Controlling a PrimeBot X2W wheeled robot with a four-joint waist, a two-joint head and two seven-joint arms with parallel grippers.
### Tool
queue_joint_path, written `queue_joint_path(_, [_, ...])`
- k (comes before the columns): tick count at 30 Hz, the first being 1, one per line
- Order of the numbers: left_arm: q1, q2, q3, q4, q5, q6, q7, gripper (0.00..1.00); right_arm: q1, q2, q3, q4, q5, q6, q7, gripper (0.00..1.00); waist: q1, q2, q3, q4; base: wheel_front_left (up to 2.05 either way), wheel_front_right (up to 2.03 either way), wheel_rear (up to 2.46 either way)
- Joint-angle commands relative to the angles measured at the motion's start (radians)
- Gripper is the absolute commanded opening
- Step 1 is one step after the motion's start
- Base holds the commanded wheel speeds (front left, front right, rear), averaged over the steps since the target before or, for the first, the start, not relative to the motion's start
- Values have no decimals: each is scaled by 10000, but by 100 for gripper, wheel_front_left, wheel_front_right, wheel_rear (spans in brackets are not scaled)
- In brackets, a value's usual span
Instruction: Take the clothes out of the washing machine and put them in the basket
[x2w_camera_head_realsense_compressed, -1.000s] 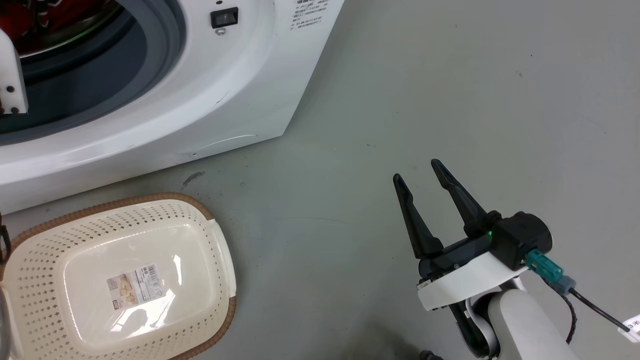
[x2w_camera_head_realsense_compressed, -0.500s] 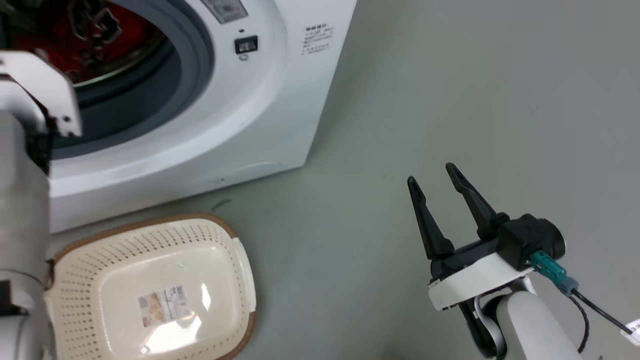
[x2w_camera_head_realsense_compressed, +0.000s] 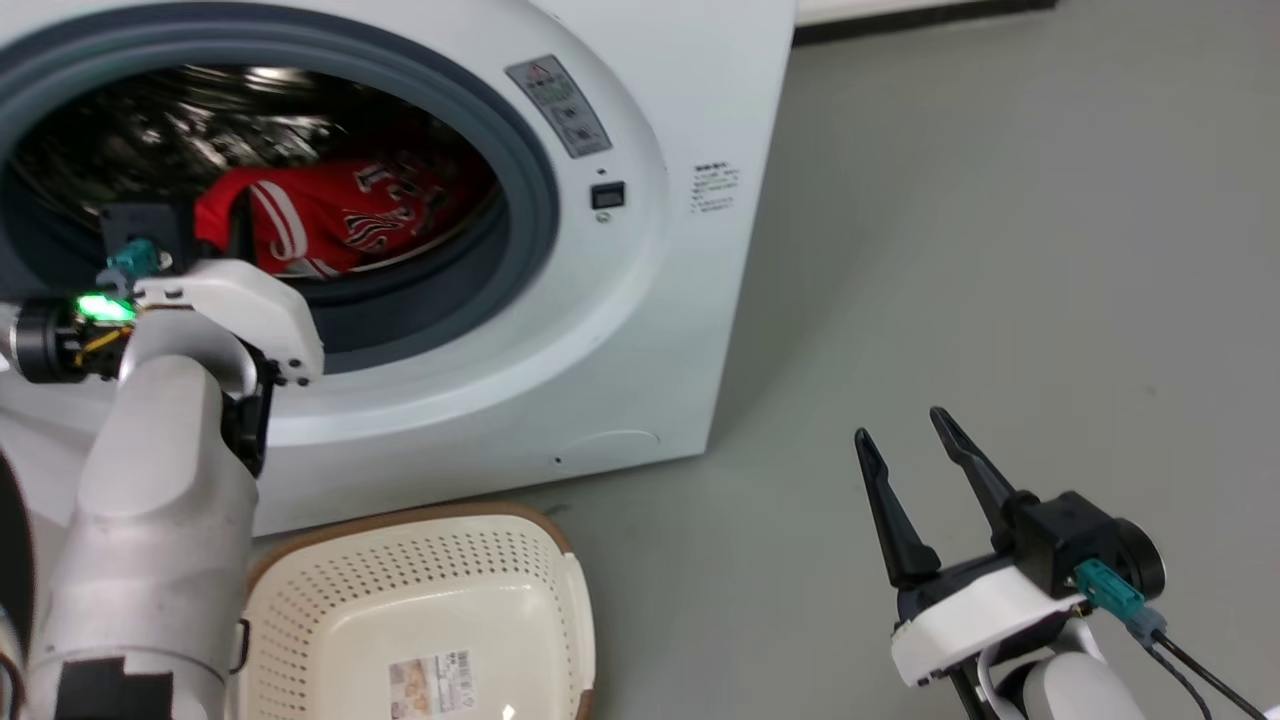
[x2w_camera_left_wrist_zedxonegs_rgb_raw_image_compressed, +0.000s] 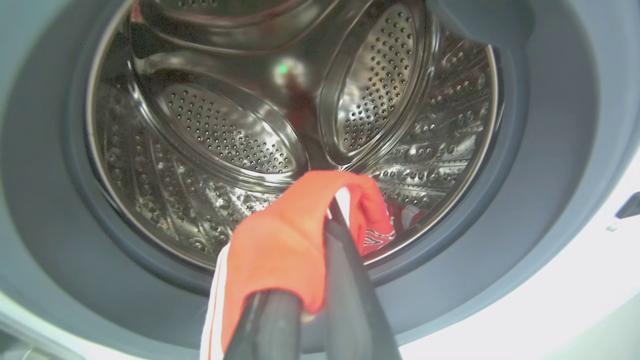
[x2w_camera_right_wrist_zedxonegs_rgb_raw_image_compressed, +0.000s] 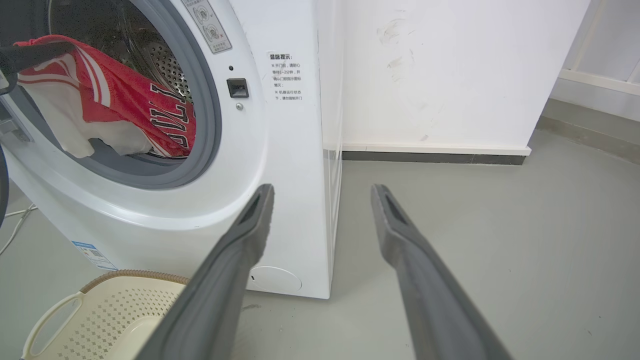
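Note:
The washing machine (x2w_camera_head_realsense_compressed: 640, 330) stands with its drum open. Inside, red clothes (x2w_camera_head_realsense_compressed: 330, 220) with black-and-white lettering hang across the mouth. In the left wrist view my left gripper (x2w_camera_left_wrist_zedxonegs_rgb_raw_image_compressed: 330, 210) is shut on a fold of the red cloth (x2w_camera_left_wrist_zedxonegs_rgb_raw_image_compressed: 285, 240), just inside the steel drum (x2w_camera_left_wrist_zedxonegs_rgb_raw_image_compressed: 225, 130). More red fabric (x2w_camera_left_wrist_zedxonegs_rgb_raw_image_compressed: 400, 215) lies lower in the drum. The right wrist view shows the lettered garment (x2w_camera_right_wrist_zedxonegs_rgb_raw_image_compressed: 130, 100) hanging from a dark finger (x2w_camera_right_wrist_zedxonegs_rgb_raw_image_compressed: 35, 52). My right gripper (x2w_camera_head_realsense_compressed: 900, 425) is open over the floor, right of the machine. The cream basket (x2w_camera_head_realsense_compressed: 400, 570) sits on the floor below the opening.
Grey floor (x2w_camera_head_realsense_compressed: 1000, 250) stretches to the right of the machine. A white wall with a dark skirting (x2w_camera_right_wrist_zedxonegs_rgb_raw_image_compressed: 430, 158) stands behind it. My left forearm (x2w_camera_head_realsense_compressed: 150, 520) rises beside the basket's left edge. A cable (x2w_camera_right_wrist_zedxonegs_rgb_raw_image_compressed: 15, 220) lies on the floor left of the machine.
The head camera has tilted up, so the drum and the red clothes now show in full. My left wrist stays at the drum's mouth. The right gripper is still open.

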Motion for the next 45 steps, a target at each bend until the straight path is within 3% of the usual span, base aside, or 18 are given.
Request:
queue_joint_path(1, [339,-101,97,-437,-156,-74,-71,0,264,10,-58,-115,-19,-7,78,100,2,0,-540,484,0,0,0])
queue_joint_path(15, [3363,-1189,264,-6690,-562,-238,-68,0,998,10,-325,-849,-283,-7,688,100,2,0,-1038,1454,0,0,0])
queue_joint_path(22, [5271,-1529,39,-9621,-600,-14,65,0,1117,10,-225,-972,-307,-7,833,100,2,0,-1101,1759,0,0,0])
queue_joint_path(27, [7139,-1760,-273,-10859,-741,200,475,0,1184,10,-179,-1026,-303,-7,865,100,2,0,-1037,1875,0,0,0])
queue_joint_path(33, [8574,-1972,-554,-10402,-989,407,653,0,1026,10,-176,-1133,-368,-7,904,100,2,0,-688,2003,0,0,0])
queue_joint_path(38, [8867,-2122,-811,-8266,-1362,239,393,0,732,10,-118,-1222,-454,-7,955,100,2,0,-133,2103,0,0,0])
queue_joint_path(45, [7340,-2212,-647,-4973,-1629,58,-24,0,190,10,-87,-1384,-579,-7,925,100,2,0,1119,2085,0,0,0])
